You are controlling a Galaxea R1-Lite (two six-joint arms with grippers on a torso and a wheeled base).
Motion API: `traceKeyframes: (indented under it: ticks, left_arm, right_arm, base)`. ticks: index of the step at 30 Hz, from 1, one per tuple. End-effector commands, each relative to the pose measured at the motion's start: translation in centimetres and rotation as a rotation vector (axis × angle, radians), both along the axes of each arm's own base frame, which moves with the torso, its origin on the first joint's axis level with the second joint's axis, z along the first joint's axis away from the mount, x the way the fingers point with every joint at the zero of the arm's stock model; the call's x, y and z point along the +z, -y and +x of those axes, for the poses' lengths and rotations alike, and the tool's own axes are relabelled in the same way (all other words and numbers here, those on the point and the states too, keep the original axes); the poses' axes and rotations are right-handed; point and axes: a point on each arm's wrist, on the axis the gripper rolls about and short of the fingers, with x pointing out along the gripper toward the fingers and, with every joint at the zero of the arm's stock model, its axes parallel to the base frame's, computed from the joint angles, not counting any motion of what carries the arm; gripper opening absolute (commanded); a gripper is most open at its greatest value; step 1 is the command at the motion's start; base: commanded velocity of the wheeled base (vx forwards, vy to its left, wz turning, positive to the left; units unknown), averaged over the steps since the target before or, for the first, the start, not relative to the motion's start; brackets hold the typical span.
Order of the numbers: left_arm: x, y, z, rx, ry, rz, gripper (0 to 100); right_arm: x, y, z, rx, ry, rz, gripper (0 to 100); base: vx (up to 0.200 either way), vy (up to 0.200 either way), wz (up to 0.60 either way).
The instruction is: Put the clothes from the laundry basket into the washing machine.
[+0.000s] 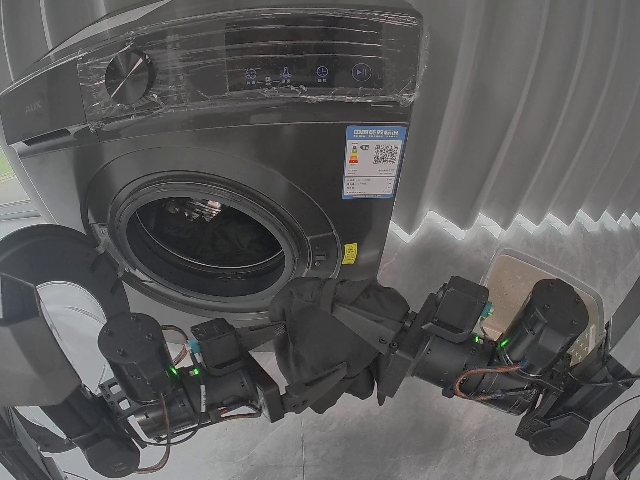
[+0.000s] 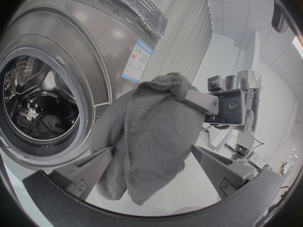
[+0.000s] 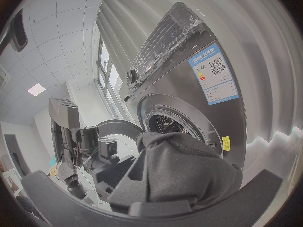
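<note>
- Charcoal-grey garment (image 1: 320,341) hangs in the air between the two grippers, in front of and below the washing machine (image 1: 267,148) opening.
- Right gripper (image 1: 353,331) is pinched on the garment's top edge. In the left wrist view one of its fingers (image 2: 199,101) runs into a bunched fold of cloth.
- Left gripper (image 2: 151,150) is spread wide, one finger either side of the hanging cloth. From the head view its fingers bracket the garment's lower half.
- From the right wrist view the garment drapes over the right gripper (image 3: 176,186) and hides part of the drum opening (image 3: 170,126) beyond it.
- The left wrist view looks into the drum, where dark clothes (image 2: 44,123) lie at the bottom, beyond the left gripper and to one side of the held garment.
- Round door (image 1: 53,301) stands swung open on the left gripper's outer side.
- Pale laundry basket (image 1: 517,281) sits on the floor behind the right arm, well apart from the right gripper.
- Clear film (image 1: 253,61) wraps the control panel, and a blue label (image 1: 373,161) is stuck on the machine's front above the right gripper.
- Grey tiled floor (image 1: 413,448) lies beneath both grippers, and a pale pleated curtain (image 1: 533,101) hangs beside the machine.
- Panelled ceiling (image 3: 47,48) and a window (image 3: 109,76) appear in the right wrist view.
</note>
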Motion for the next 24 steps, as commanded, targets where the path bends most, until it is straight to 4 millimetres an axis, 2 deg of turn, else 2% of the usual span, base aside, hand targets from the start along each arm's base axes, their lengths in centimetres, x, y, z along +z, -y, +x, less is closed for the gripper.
traceKeyframes:
  ticks: [1,6,24]
  left_arm:
    - [-1.4,1.3,1.4,0.000,-0.020,0.019,100]
    - [-2.0,2.4,3.0,0.004,-0.007,0.017,100]
    - [-3.1,4.1,5.0,-0.002,0.003,0.008,100]
  right_arm:
    - [0.0,-0.7,-0.6,0.020,-0.002,0.003,0]
    - [0.1,-1.0,-0.9,0.017,-0.001,0.010,0]
    - [0.8,-1.0,-0.8,-0.014,0.009,0.037,0]
  base:
    - [0.000,0.000,0.00]
    - [0.000,0.000,0.00]
    - [0.000,0.000,0.00]
